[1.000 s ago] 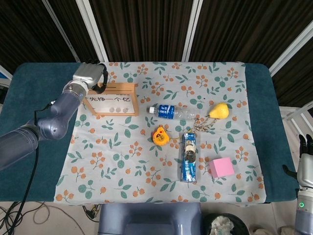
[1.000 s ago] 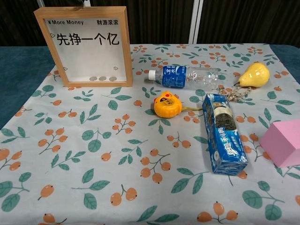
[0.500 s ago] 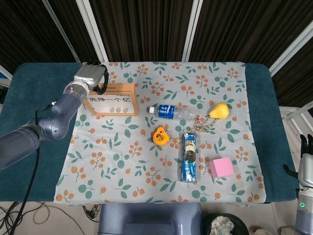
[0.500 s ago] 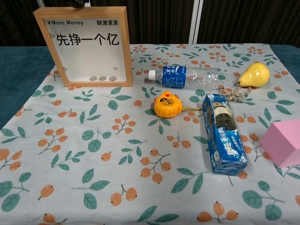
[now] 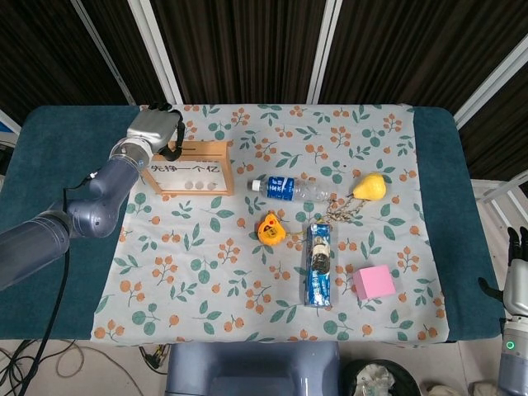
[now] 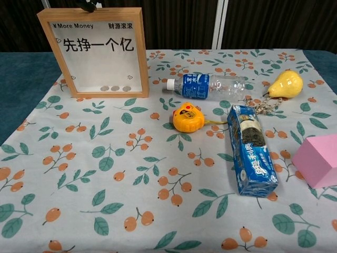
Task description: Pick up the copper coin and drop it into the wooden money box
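The wooden money box (image 5: 188, 167) stands upright at the back left of the cloth, with a glass front and black characters. Three coins (image 6: 115, 88) lie on its floor behind the glass. My left hand (image 5: 155, 129) hovers over the box's top left corner, its dark fingertips (image 5: 174, 148) curled down onto the top edge. In the chest view only those fingertips (image 6: 87, 7) show above the frame. No copper coin is visible in the fingers or on the cloth. My right hand (image 5: 516, 276) hangs off the table's right edge, fingers apart and holding nothing.
On the floral cloth (image 5: 247, 272) lie a plastic bottle (image 5: 290, 189), a yellow pear (image 5: 370, 186) with a chain, an orange tape measure (image 5: 270, 230), a blue biscuit pack (image 5: 318, 263) and a pink block (image 5: 374, 282).
My left hand has stayed almost in place over the box top; its fingertips now show more above the frame in the chest view. Nothing else has moved.
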Action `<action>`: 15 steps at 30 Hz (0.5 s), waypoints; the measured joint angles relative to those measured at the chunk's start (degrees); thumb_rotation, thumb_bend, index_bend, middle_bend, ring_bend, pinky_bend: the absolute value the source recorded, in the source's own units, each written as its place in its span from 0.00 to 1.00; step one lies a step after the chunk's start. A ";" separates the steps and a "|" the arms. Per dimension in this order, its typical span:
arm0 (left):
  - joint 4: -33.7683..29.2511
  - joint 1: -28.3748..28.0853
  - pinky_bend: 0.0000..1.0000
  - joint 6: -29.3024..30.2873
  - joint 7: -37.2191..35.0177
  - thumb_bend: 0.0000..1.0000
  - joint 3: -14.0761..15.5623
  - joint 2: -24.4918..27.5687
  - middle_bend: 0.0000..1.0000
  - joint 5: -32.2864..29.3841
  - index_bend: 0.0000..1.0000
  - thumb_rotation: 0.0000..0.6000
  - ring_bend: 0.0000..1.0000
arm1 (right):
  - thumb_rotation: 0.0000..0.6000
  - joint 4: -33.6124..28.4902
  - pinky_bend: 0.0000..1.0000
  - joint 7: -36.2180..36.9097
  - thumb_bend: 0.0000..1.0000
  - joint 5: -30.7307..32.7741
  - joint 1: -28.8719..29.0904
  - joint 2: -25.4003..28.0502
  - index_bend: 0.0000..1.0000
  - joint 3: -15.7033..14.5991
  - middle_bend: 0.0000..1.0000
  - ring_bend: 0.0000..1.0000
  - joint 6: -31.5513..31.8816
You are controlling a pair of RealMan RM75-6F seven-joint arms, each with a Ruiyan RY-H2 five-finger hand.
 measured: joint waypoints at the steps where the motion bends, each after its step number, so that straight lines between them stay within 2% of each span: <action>1: 0.16 -0.11 0.00 -0.07 0.06 0.36 0.26 -0.19 0.15 -0.08 0.60 1.00 0.00 | 1.00 0.00 0.00 -0.06 0.24 0.03 0.01 0.01 0.00 0.01 0.00 0.00 -0.03; 6: 0.15 -0.64 0.00 0.05 0.24 0.35 0.87 -0.48 0.14 -0.22 0.56 1.00 0.00 | 1.00 -0.04 0.00 -0.08 0.24 0.03 0.00 0.10 0.00 -0.06 0.00 0.00 -0.10; 15: -0.91 -1.79 0.00 0.46 0.77 0.33 2.01 -0.02 0.11 -0.97 0.42 1.00 0.00 | 1.00 -0.33 0.00 0.01 0.24 0.02 -0.23 0.35 0.00 0.20 0.00 0.00 0.63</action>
